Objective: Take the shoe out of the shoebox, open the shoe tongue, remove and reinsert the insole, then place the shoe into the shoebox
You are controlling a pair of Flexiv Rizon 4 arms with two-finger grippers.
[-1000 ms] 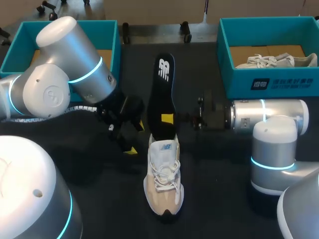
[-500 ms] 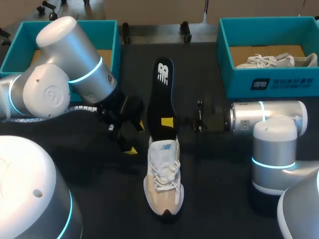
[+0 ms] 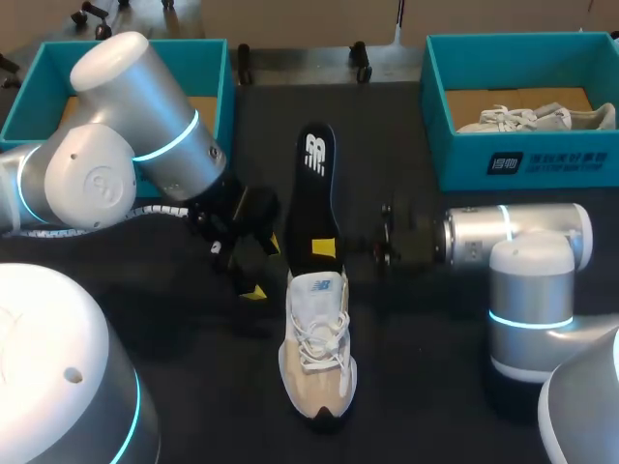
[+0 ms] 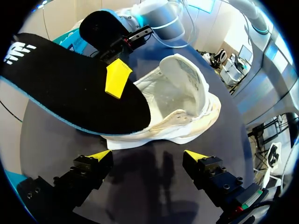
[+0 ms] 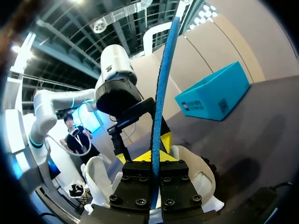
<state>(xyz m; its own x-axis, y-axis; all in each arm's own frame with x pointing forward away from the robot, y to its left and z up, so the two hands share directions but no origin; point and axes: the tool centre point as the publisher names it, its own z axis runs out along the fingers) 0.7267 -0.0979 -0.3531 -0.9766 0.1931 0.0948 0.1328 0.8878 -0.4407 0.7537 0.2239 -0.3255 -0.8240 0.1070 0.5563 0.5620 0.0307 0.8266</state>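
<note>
The white and beige shoe (image 3: 317, 338) lies on the dark table, toe toward me, also seen in the left wrist view (image 4: 184, 105). My right gripper (image 3: 325, 247) is shut on the black insole (image 3: 311, 193), held face up with its toe end at the shoe's opening. In the right wrist view the insole (image 5: 163, 84) stands edge-on between the right gripper's (image 5: 154, 158) yellow tips, with the shoe (image 5: 198, 179) below. My left gripper (image 3: 263, 268) stands open just left of the shoe's heel, nothing between its fingers (image 4: 100, 155); the insole (image 4: 70, 88) and shoe lie ahead of it.
A teal shoebox (image 3: 522, 164) at the back right holds another white shoe (image 3: 527, 118). A second teal box (image 3: 218, 68) stands at the back left, partly behind my left arm; the right wrist view shows it (image 5: 212, 95) beyond the insole.
My right gripper has drawn the insole nearer, toward the shoe's opening. The left arm and the shoe have kept still.
</note>
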